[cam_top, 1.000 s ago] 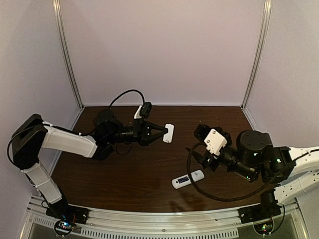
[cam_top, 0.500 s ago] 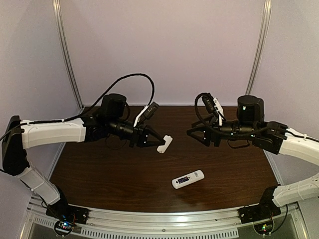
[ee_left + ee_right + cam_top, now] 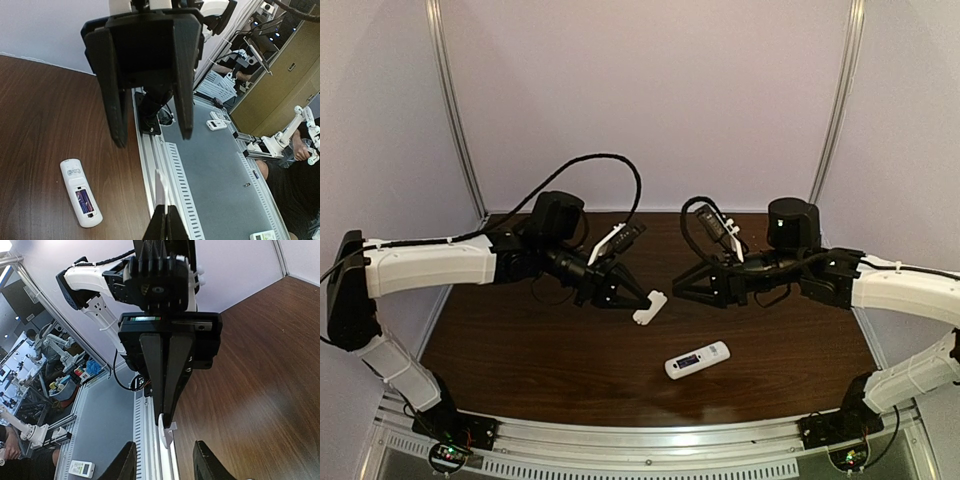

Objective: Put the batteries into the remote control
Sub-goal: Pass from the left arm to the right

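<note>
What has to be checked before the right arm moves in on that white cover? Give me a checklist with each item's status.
1. Left gripper pinches the white cover at its fingertips, above the table: ok.
2. Right gripper open, nothing between its fingers: ok.
3. Right gripper faces the cover without touching it: ok.
4. Remote control lies flat, back side up; its open battery bay is visible: ok.
5. Batteries located: ok, in the remote's open bay.
</note>
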You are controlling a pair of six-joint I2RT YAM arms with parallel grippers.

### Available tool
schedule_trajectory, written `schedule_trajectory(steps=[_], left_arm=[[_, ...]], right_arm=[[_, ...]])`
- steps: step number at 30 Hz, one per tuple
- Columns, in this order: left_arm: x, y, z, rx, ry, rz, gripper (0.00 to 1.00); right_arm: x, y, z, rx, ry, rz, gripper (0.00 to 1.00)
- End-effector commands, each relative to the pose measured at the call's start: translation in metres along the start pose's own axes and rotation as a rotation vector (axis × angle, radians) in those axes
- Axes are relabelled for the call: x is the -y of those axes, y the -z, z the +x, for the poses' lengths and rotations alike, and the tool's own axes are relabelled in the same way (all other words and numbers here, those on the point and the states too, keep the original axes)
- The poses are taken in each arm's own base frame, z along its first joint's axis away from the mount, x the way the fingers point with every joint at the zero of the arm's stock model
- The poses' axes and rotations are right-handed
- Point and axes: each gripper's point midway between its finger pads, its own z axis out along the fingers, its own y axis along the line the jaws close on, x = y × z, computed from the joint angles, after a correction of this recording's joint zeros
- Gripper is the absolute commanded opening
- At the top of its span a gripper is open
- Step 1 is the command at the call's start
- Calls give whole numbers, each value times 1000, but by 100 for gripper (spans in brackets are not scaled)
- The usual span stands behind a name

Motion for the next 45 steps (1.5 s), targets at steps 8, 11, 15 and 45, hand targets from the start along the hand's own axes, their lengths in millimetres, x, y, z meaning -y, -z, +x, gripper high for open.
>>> schedule_trajectory(steps=[8,11,15,45], left_arm=[[2,-10,-11,1,-23,68,0],[3,-12,-11,-3,-18,89,0],[4,-14,-9,-11,-6,110,0],[-74,4,-13,21,-296,-862,80]], right_arm=[[-13,-22,23,-101,49,-42,30],[-11,-26,24,-107,54,-39,27],[-10,-28,24,-109,55,-38,20],[54,25,23,415,-519,44,0]])
